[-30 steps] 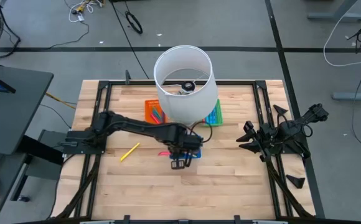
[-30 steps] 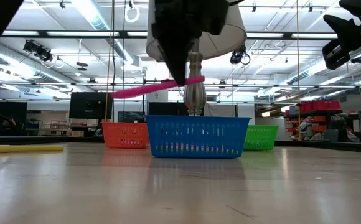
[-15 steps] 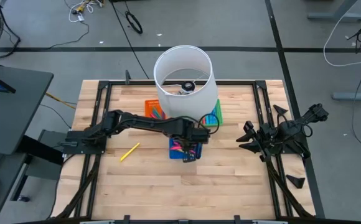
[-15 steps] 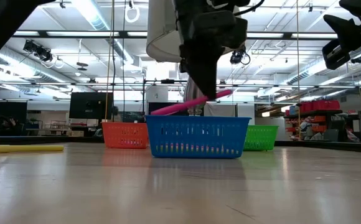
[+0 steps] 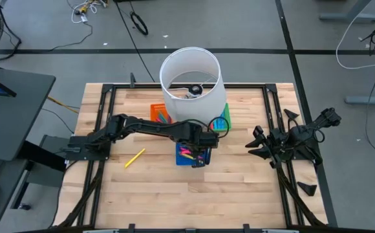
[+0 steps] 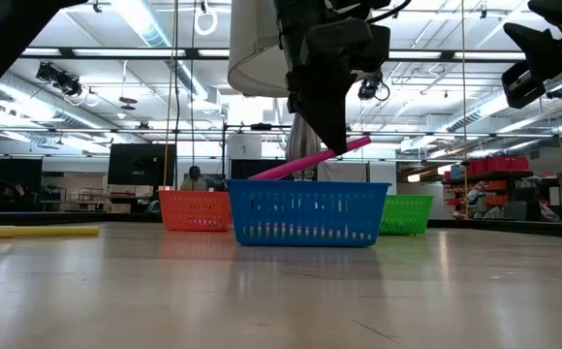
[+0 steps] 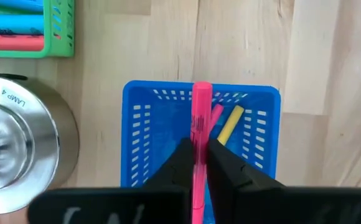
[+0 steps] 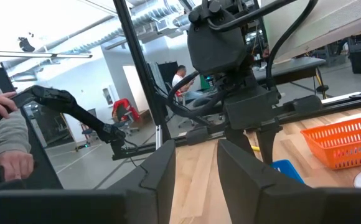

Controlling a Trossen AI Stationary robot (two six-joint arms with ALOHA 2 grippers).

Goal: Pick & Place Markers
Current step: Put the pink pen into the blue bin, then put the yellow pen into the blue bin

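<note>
Pink marker (image 7: 200,118) clamped in left gripper (image 7: 198,163), tilted above blue slotted plastic tray (image 7: 140,124); could tip over the rim if released early. Right gripper (image 5: 260,144) parked aside, half-parted.

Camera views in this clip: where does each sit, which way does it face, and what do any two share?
High: overhead, looking straight down; both arms show, left end effector over the blue tray.
Low: table height, looking level; left end effector holds the pink marker tilted.
Left wrist: looks down past its fingers into the blue tray.
Right wrist: from the parked right arm, faces across toward the left arm.
Shared: left wrist and low both show the pink marker.
</note>
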